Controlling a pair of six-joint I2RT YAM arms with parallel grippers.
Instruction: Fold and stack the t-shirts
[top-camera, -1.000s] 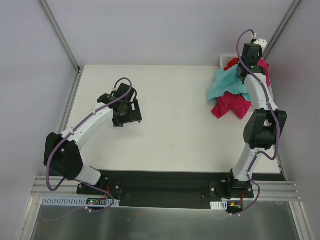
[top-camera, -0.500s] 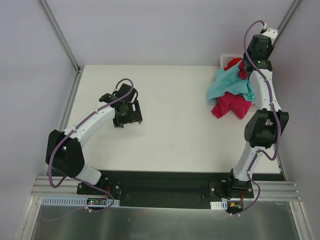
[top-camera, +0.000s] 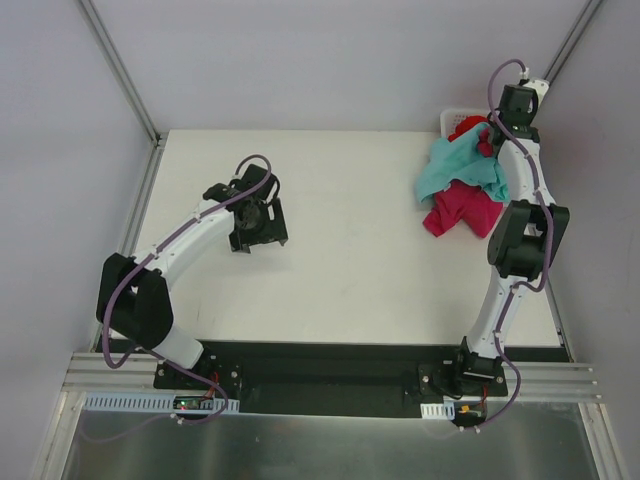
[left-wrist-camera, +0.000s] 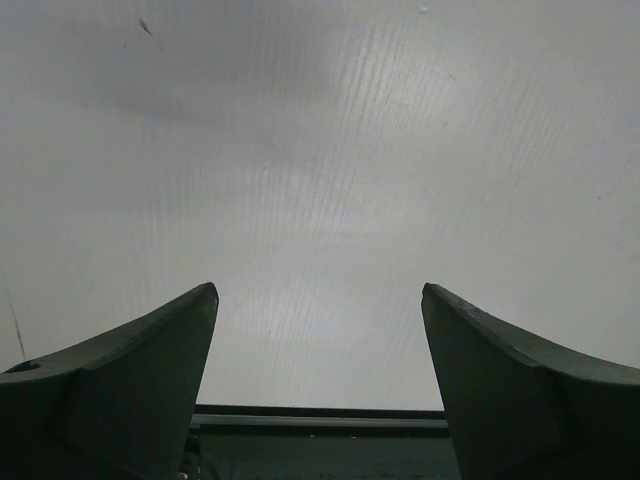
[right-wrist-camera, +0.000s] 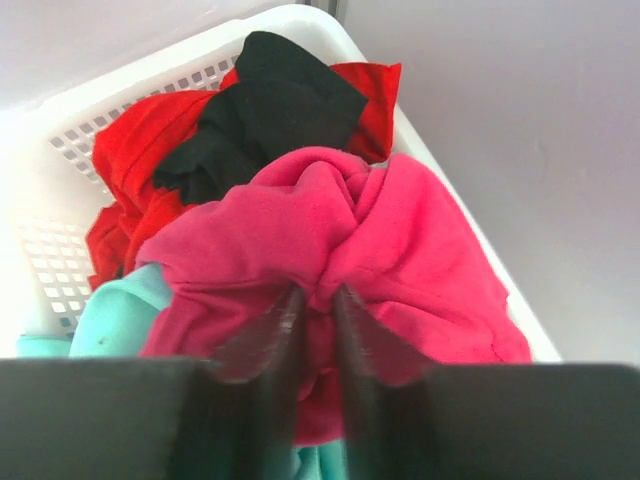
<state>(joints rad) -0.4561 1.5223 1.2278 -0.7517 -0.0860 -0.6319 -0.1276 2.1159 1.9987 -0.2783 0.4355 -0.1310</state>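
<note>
Right gripper (right-wrist-camera: 315, 296), lower centre of its wrist view, stands narrow and pinches a puckered fold of the magenta t-shirt (right-wrist-camera: 400, 250). This shirt is heaped in the white basket (right-wrist-camera: 60, 250) at the upper right of the overhead view, bunched against the teal t-shirt (right-wrist-camera: 105, 325), red t-shirt (right-wrist-camera: 125, 165) and black t-shirt (right-wrist-camera: 270, 100). Left gripper (left-wrist-camera: 318, 292) hangs wide and empty over the table (top-camera: 350, 200). Risk: the shallow pinch may slip, or a lift may drag the tangled neighbours out.

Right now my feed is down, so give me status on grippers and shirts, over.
Left gripper open, empty. Right gripper pinching magenta t-shirt on basket heap. Teal t-shirt pressed against it.
</note>
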